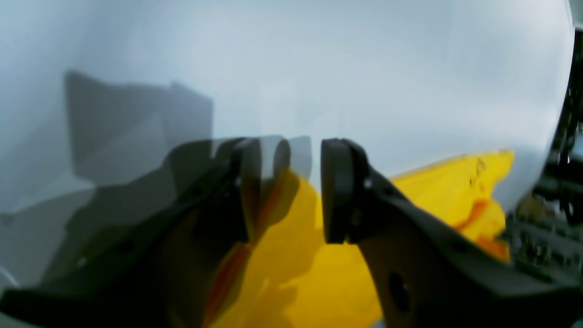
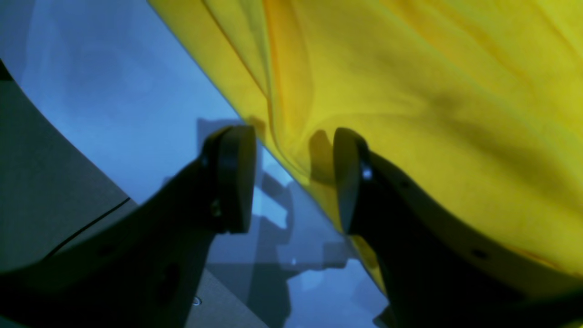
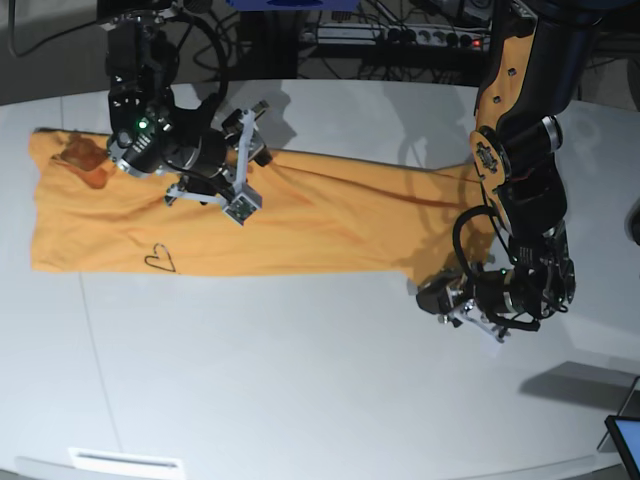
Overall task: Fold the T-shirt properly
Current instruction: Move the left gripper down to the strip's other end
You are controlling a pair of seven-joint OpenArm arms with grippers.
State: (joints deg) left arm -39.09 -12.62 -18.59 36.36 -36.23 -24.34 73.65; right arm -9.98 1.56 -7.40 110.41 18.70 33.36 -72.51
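Lying in a long band across the upper worktop (image 3: pixel 300 400), T-shirt (image 3: pixel 300 225). Both pincers gaping, holding nothing: left pincer (image 1: pixel 291 191) over a corner, right pincer (image 2: pixel 294 180) straddling an edge. Risking pinching one layer, dragging wrinkles.

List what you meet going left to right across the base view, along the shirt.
Collar end of the T-shirt → heart mark → right hand, open above the shirt's upper edge → bare shirt middle → left hand, open at the shirt's lower right corner → dark screen corner at the table's edge.
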